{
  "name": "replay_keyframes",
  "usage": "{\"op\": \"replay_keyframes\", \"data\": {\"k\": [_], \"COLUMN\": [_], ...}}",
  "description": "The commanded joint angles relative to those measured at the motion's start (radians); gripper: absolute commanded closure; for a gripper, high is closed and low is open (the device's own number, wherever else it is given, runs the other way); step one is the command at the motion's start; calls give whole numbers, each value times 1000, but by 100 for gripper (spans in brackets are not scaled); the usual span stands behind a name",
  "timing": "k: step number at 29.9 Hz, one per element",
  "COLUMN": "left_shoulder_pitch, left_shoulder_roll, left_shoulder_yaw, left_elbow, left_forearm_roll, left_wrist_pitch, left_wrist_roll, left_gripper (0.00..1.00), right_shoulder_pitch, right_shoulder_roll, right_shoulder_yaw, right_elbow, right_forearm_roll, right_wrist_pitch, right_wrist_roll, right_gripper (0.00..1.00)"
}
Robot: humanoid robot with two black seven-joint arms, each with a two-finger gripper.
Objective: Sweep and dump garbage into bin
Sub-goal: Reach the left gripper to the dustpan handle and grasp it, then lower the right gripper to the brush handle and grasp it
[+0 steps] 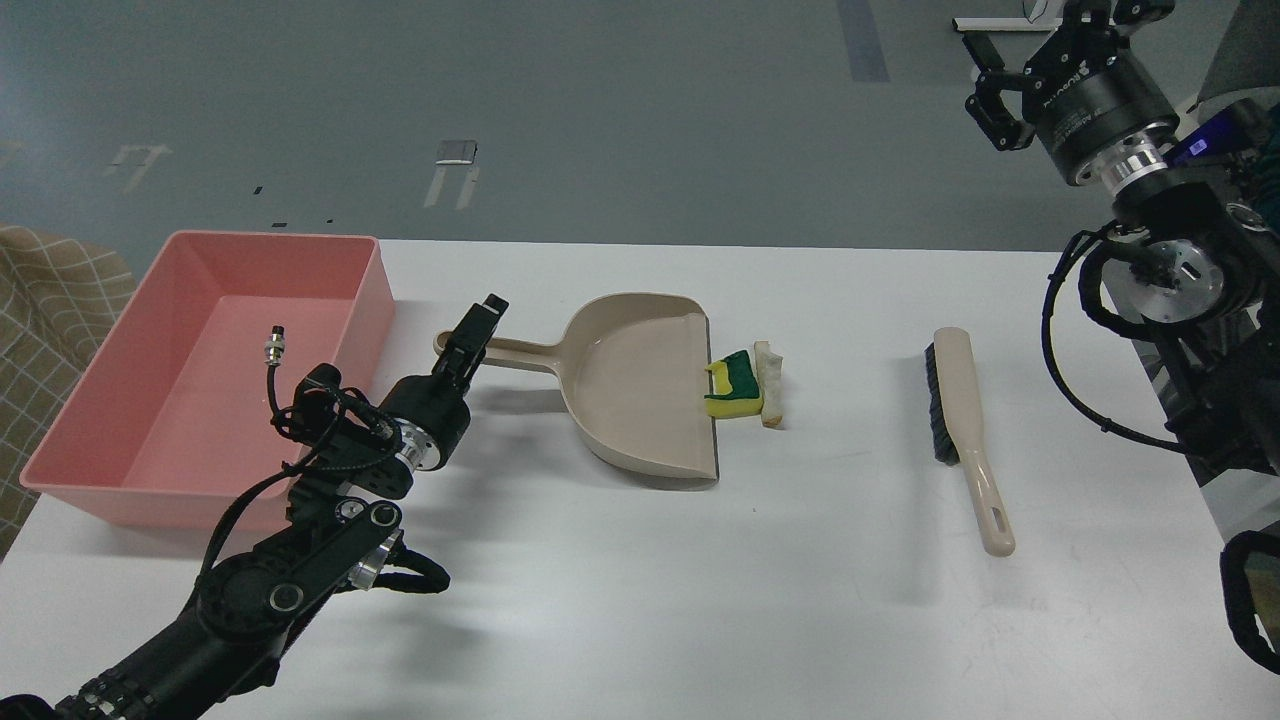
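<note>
The garbage lies at mid-table: a yellow sponge piece with a dark green layer (733, 387) and a whitish-beige strip (769, 382), both at the mouth of the beige dustpan (640, 385). The pink bin (150, 455) stands at the left and holds nothing. My left gripper (472, 338) is over the dustpan's handle (520, 353); it looks dark and edge-on, so its fingers cannot be told apart. My right gripper (1020, 50) is raised at the top right, open and empty, far from the brush (960, 410).
The brush has a beige handle and black bristles and lies on the right of the white table (640, 600). A checked beige fabric (50, 300) sits beyond the bin at the left edge. My right arm's joints and cables (1170, 270) hang over the table's right edge.
</note>
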Motion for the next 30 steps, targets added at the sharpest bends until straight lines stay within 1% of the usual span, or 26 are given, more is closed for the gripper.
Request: {"op": "replay_keyframes", "data": {"k": [1, 2, 12, 15, 17, 18, 20, 21, 23, 24, 26, 27, 29, 30], "left_shoulder_pitch": [1, 1, -2, -4, -7, -7, -10, -10, -10, -10, -8, -8, -8, -10], "left_shoulder_roll": [2, 2, 10, 7, 4, 4, 7, 8, 7, 7, 5, 5, 2, 2], "left_shoulder_yaw": [0, 0, 22, 20, 20, 20, 20, 20, 20, 20, 20, 20, 20, 19], "left_elbow": [0, 0, 0, 0, 0, 0, 1, 1, 0, 0, 1, 0, 0, 0], "left_forearm_roll": [1, 0, 0, 0, 0, 0, -2, -2, -2, -2, -2, -2, -2, -2], "left_wrist_pitch": [-5, -5, -5, -5, -5, -5, -5, -5, -5, -5, -5, -5, -5, -4], "left_wrist_roll": [2, 6, 6, 6, 8, 8, 8, 8, 8, 8, 8, 8, 8, 8], "left_gripper": [95, 100, 100, 100, 100, 100, 100, 100, 100, 100, 100, 100, 100, 100], "right_shoulder_pitch": [1, 0, 1, -5, -40, -40, -42, -42, -40, -40, -52, -55, -78, -85], "right_shoulder_roll": [-2, 0, -8, -49, -147, -147, -271, -302, -427, -428, -538, -564, -665, -690], "right_shoulder_yaw": [0, 0, 0, -15, -96, -97, -225, -260, -384, -385, -452, -466, -523, -535], "right_elbow": [0, 0, 3, 43, 113, 113, 193, 215, 300, 301, 378, 397, 474, 492], "right_forearm_roll": [0, 0, 2, -3, -35, -35, -81, -93, -132, -132, -164, -176, -248, -270], "right_wrist_pitch": [0, 0, 2, 8, 8, 8, 8, 8, 6, 6, 6, 6, 6, 6], "right_wrist_roll": [0, 0, -1, -14, -23, -23, -26, -29, -38, -38, -38, -38, -38, -38], "right_gripper": [0, 0, 0, 0, 0, 0, 0, 0, 0, 0, 0, 0, 0, 0]}}
